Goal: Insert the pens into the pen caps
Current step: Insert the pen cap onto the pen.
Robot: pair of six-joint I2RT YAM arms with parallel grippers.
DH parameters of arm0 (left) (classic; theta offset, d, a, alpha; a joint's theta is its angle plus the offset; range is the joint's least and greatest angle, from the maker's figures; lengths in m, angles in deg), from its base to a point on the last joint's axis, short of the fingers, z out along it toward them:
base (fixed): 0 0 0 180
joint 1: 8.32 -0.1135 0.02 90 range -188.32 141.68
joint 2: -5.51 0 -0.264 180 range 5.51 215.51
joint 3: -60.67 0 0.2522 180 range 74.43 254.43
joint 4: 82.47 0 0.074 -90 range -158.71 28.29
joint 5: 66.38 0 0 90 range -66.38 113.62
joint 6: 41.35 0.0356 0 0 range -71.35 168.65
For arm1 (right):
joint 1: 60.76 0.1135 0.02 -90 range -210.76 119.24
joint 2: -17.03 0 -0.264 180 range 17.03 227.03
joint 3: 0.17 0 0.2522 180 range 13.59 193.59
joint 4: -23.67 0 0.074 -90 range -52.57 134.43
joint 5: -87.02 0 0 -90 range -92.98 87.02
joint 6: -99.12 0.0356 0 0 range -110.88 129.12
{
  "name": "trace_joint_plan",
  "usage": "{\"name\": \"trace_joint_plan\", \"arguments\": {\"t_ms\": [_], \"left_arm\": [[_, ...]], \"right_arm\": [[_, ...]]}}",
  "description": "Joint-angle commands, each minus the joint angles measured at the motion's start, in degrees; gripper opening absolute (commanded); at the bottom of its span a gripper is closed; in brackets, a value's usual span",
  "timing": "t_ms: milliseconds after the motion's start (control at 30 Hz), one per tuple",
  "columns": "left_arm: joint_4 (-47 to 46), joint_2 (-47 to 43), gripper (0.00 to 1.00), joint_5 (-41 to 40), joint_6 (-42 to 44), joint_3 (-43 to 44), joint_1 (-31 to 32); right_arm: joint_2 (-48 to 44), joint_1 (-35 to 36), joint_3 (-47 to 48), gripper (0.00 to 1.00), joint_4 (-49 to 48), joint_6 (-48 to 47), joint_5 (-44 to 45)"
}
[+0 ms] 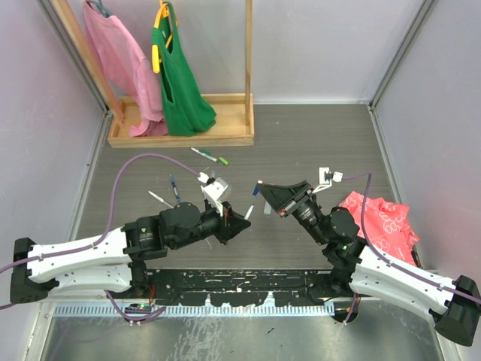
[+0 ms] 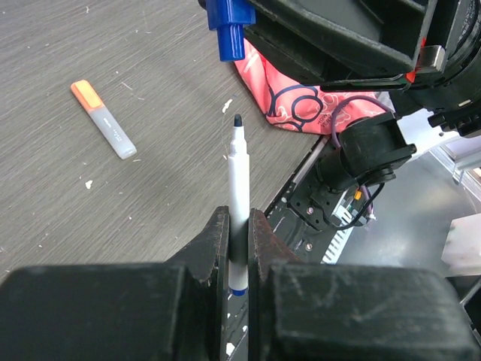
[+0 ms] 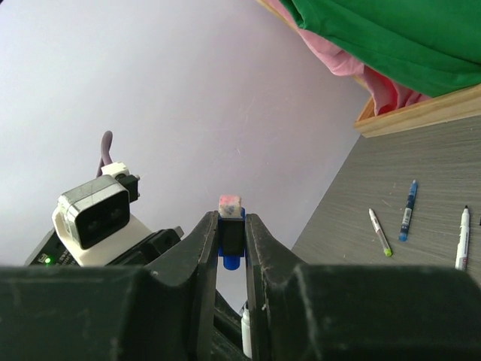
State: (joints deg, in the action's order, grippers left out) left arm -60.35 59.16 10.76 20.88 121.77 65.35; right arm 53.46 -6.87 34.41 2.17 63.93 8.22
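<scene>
The left gripper (image 2: 239, 218) is clenched on a white pen (image 2: 239, 169), pinching the barrel low down near its blue rear end, so most of the length stands free with the dark tip uppermost. Above and just left of that tip, well clear of it, hangs the blue cap (image 2: 228, 30), grasped across its sides by the right gripper (image 3: 231, 222).

The pen looks light, stiff and smooth-walled. With so low a hold, the tip will probably sway or pivot under a sideways nudge; a hold nearer the middle would be steadier. The felt tip is the fragile part. The cap is small, hard and likely slippery, and should be pushed straight along its axis.

On the tabletop (image 2: 68, 226), an orange-ended pen (image 2: 104, 119) and three loose pens (image 3: 408, 210) lie well apart from both arms.

The right gripper's fingers hide most of the cap in its own wrist view, and I cannot tell whether its mouth is squarely aimed at the tip. The pen's rear end is visible between the left fingers. Other, green caps can be made out near the wooden rack.
</scene>
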Motion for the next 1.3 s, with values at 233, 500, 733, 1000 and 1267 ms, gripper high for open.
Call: {"name": "trace_joint_plan", "arguments": {"t_ms": [233,500,733,1000,1267], "left_arm": [[-4.54,-2.66,0.00,-2.18,0.35,-0.33,0.29],[-4.93,-2.71,0.00,-2.04,0.26,-0.22,0.25],[-4.98,-2.59,0.00,-1.81,0.18,0.02,0.25],[-5.02,-2.59,0.00,-1.81,0.26,0.11,0.25],[-5.11,-2.98,0.00,-2.42,0.16,0.25,0.25]], "right_arm": [[-0.15,0.08,1.06,0.00,-2.99,0.02,-2.54],[-0.31,0.07,1.07,0.00,-2.09,-0.16,-2.85],[-0.38,0.03,0.82,0.00,-1.87,-0.13,-2.95],[-0.04,0.08,0.71,0.00,-1.65,-0.26,-3.10],[-0.15,0.08,0.71,0.00,-1.69,-0.54,-3.51]]}}
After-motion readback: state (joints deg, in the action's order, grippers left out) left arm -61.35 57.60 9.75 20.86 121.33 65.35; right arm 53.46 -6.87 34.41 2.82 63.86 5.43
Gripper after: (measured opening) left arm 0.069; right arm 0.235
